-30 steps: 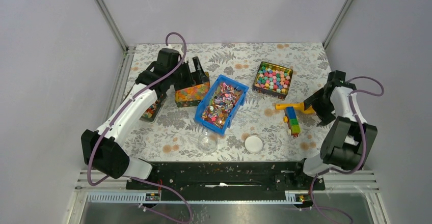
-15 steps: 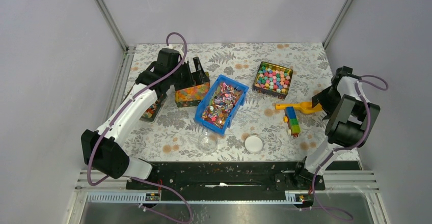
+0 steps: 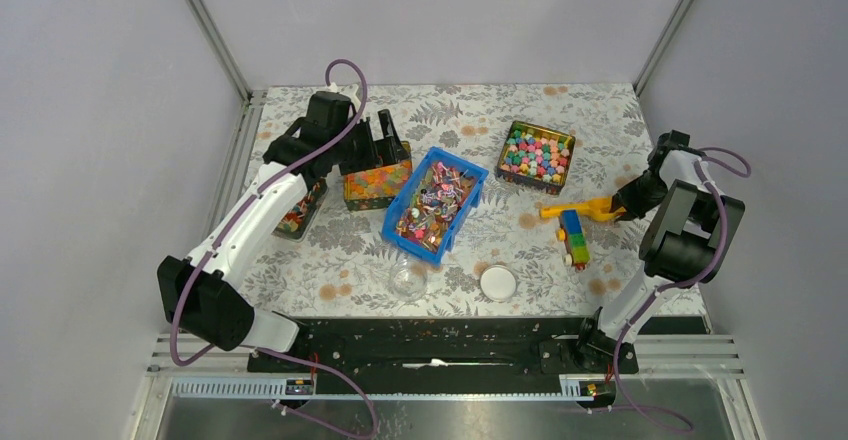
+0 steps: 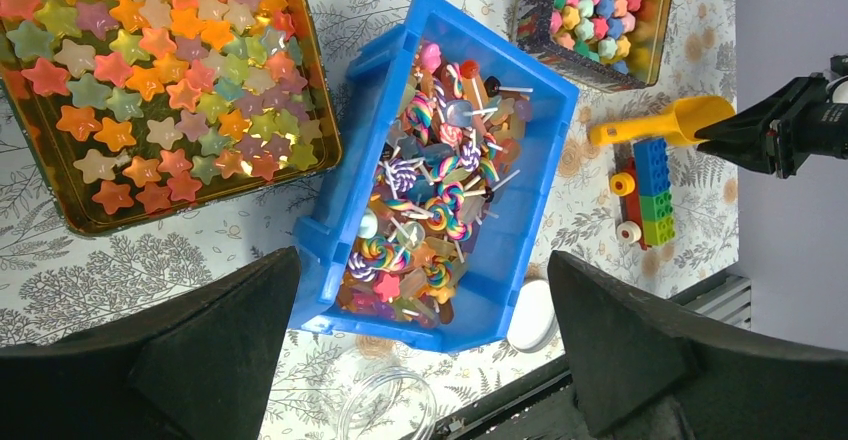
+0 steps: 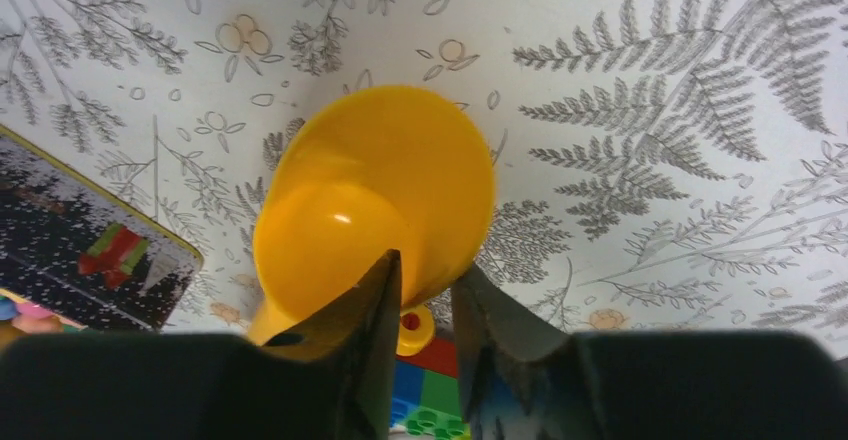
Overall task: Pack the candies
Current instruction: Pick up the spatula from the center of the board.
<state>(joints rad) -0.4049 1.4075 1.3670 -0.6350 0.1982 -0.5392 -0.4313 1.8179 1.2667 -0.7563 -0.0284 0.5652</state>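
The candies [image 3: 432, 205] [image 4: 440, 200], a mix of small bright sweets, fill a blue bin [image 3: 470, 175] [image 4: 340, 90] at mid-table. My left gripper [image 3: 378, 145] [image 4: 420, 360] hangs open above the tin left of the bin, with nothing between its fingers. A yellow scoop [image 3: 575, 210] [image 4: 680, 120] [image 5: 370, 180] lies on the table to the right of the bin. My right gripper [image 3: 625, 205] [image 5: 425, 265] is at the scoop's bowl end. One finger is inside the bowl and the other outside, pinching its wall.
A tin of star jellies [image 3: 377, 185] [image 4: 150, 90] stands left of the bin, a tin of pastel sweets [image 3: 537, 155] [image 4: 600, 10] at the back right. A toy brick car [image 3: 574, 238] [image 4: 645, 190] lies by the scoop. A glass jar [image 3: 408, 280] and white lid [image 3: 498, 282] sit near the front edge.
My right arm swung round to the scoop's bowl and its jaws closed from wide open onto the bowl's wall. The left arm has barely moved.
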